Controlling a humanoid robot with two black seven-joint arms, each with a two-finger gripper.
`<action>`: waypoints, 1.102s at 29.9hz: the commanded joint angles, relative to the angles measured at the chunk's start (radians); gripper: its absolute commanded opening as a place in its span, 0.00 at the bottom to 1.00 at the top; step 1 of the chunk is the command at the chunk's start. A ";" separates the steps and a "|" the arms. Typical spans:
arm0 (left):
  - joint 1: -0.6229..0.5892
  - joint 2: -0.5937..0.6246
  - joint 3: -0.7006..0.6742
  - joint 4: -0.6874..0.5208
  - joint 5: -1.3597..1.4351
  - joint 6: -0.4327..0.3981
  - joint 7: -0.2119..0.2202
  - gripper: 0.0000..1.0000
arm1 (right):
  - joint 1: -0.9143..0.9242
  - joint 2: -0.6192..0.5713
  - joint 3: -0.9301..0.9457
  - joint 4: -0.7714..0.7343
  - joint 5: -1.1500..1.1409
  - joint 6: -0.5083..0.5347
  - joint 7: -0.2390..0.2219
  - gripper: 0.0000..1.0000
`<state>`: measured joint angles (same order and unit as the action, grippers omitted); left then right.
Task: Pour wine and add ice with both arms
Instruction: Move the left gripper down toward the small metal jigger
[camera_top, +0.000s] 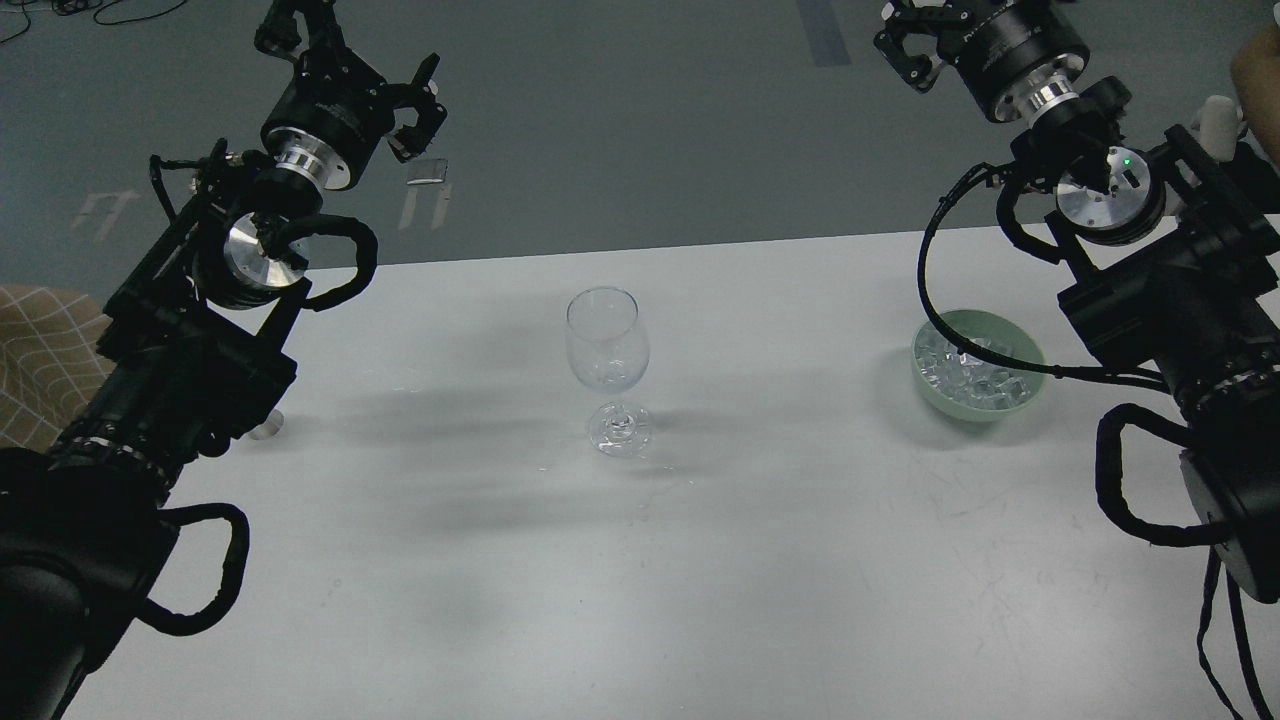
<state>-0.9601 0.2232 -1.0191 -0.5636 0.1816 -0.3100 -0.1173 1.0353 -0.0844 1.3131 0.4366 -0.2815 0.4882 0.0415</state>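
A clear stemmed wine glass (607, 350) stands upright at the middle of the white table (700, 580); I cannot make out any wine in it. The ice (972, 372), several small clear cubes, fills a pale green bowl (938, 392) at the right. My left gripper (418, 103) hangs high over the floor beyond the table's far left edge, open and holding nothing. Near the top edge, far behind the bowl, my right gripper (908, 55) is also open and empty. Both arms are well away from the glass.
A small clear round object (266, 425) peeks out from behind my left arm on the table's left side. A checked cloth (40, 350) lies at the left edge. Grey floor with tape marks (430, 190) runs beyond the table's far edge.
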 joint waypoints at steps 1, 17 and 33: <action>0.006 -0.002 0.001 0.008 -0.001 -0.012 -0.015 0.98 | 0.002 0.017 0.003 0.001 -0.001 0.000 0.006 1.00; 0.004 -0.008 -0.003 0.008 -0.010 -0.080 -0.108 0.98 | 0.002 0.017 0.011 -0.009 0.005 0.000 0.003 1.00; -0.014 0.002 -0.001 0.008 -0.014 0.041 -0.108 0.98 | -0.004 -0.014 0.011 -0.009 0.001 0.000 0.008 1.00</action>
<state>-0.9458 0.2148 -1.0236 -0.5533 0.1693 -0.3355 -0.2257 1.0312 -0.0980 1.3233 0.4283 -0.2799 0.4887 0.0483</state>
